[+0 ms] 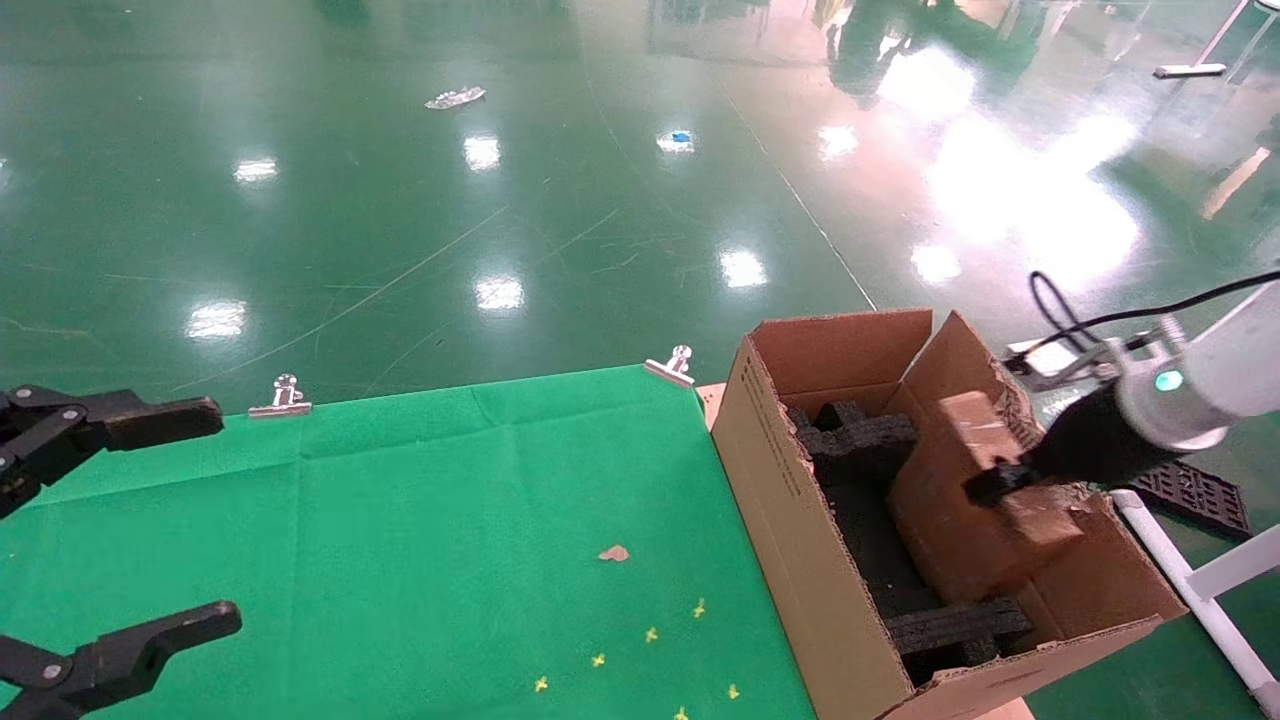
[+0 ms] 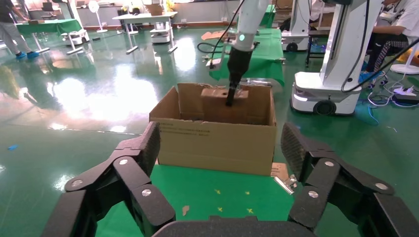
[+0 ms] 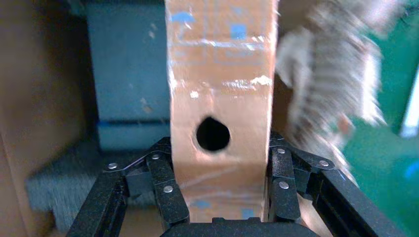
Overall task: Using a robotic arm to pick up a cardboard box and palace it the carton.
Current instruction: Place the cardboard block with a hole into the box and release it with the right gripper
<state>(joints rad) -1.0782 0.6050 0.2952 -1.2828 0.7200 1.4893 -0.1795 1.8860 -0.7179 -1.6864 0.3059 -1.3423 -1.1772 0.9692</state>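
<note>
R gripper (image 3: 221,197) clamped on the cardboard box (image 3: 221,98), fingers (image 3: 165,190) pressed on both broad sides; box face w/ glossy tape and a round dark hole fills the R wrist view. In head view R gripper (image 1: 985,483) sits over the carton (image 1: 800,520), black fingers on the box (image 1: 965,500), which is partly down inside the carton near its far-right side, tilted, top edge above the carton rim. White robotic arm (image 1: 1215,365) comes in from the right w/ looping black cable (image 1: 1060,310) and a lit green dot on the wrist.

Carton: open top, flaps up, ragged torn flap (image 1: 1020,405) just beside the box, black foam (image 1: 860,440) inside at far end and another foam strip (image 1: 955,625) at near end. Small black print on the side facing the cloth. Carton stands just beside the R edge of the green cloth (image 1: 400,540), touching or nearly so, cannot tell.

Cloth held by metal clips (image 1: 283,398) at far edge; small brown scrap (image 1: 613,553) and yellow cross marks (image 1: 650,634) on it.

L gripper (image 1: 120,520) parked at the L edge over the cloth, fingers spread wide, holding nothing. L wrist view: its fingers (image 2: 133,182) wide apart, carton (image 2: 217,143) seen between them, box (image 2: 217,101) sticking up out of it w/ the other arm's gripper (image 2: 230,101) on it.
</note>
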